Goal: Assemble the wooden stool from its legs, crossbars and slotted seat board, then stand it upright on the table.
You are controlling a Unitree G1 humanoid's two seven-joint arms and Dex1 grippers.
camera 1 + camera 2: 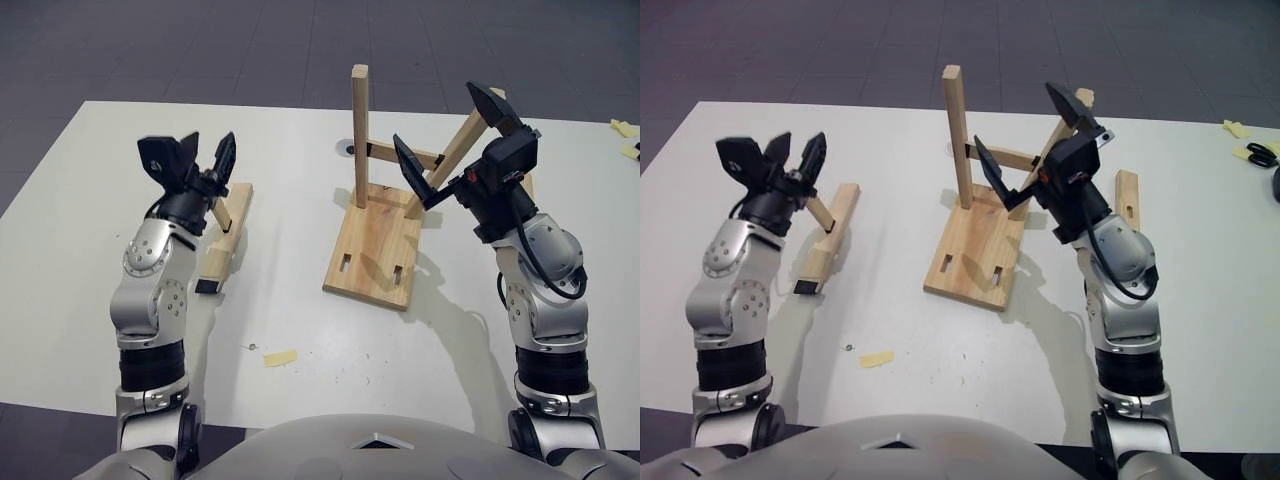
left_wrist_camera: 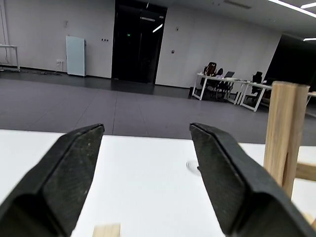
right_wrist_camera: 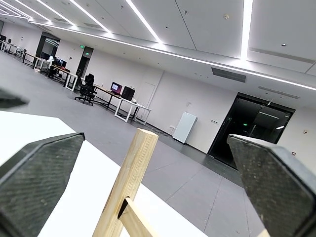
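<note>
The slotted seat board [image 1: 368, 252] lies flat in the middle of the white table [image 1: 90, 230]. One leg [image 1: 360, 135] stands upright on it, and a crossbar [image 1: 398, 153] joins it to a second, tilted leg [image 1: 452, 152]. My right gripper [image 1: 434, 114] is open, raised beside the tilted leg, one finger on each side of it. In the right wrist view the upright leg [image 3: 129, 183] shows between the open fingers [image 3: 34, 182]. A loose leg with a short crossbar [image 1: 224, 237] lies at the left. Just above it my left gripper [image 1: 205, 150] is open and holds nothing.
Another loose leg [image 1: 1127, 200] lies to the right of the board, behind my right arm. A scrap of yellow tape [image 1: 280, 357] lies near the front edge. More tape [image 1: 624, 128] and scissors [image 1: 1262, 152] sit at the far right. A cable hole [image 1: 347, 148] is behind the stool.
</note>
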